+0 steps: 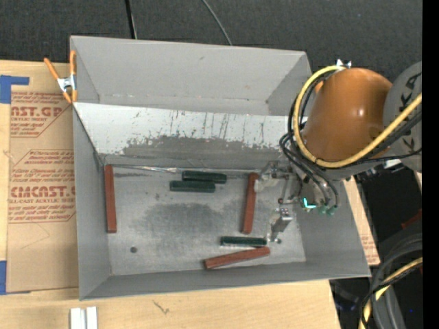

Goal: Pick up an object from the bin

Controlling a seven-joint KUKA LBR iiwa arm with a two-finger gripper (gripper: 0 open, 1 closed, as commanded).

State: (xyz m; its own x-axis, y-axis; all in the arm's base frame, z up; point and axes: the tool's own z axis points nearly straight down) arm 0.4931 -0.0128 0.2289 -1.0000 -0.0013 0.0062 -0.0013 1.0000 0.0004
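Note:
My gripper [277, 230] hangs low at the right side of the bin floor, its fingertips just right of a short dark green stick [243, 240] that lies flat. A brown stick [249, 203] stands lengthwise just left of the gripper, running from the back toward the front. Another brown stick [236, 258] lies slanted below the green one, near the front wall. I see nothing between the fingers.
Two more dark green sticks [199, 180] lie side by side at the middle back of the floor. A long brown stick [109, 199] lies along the left wall. The orange cover and cables sit above the gripper at the right wall.

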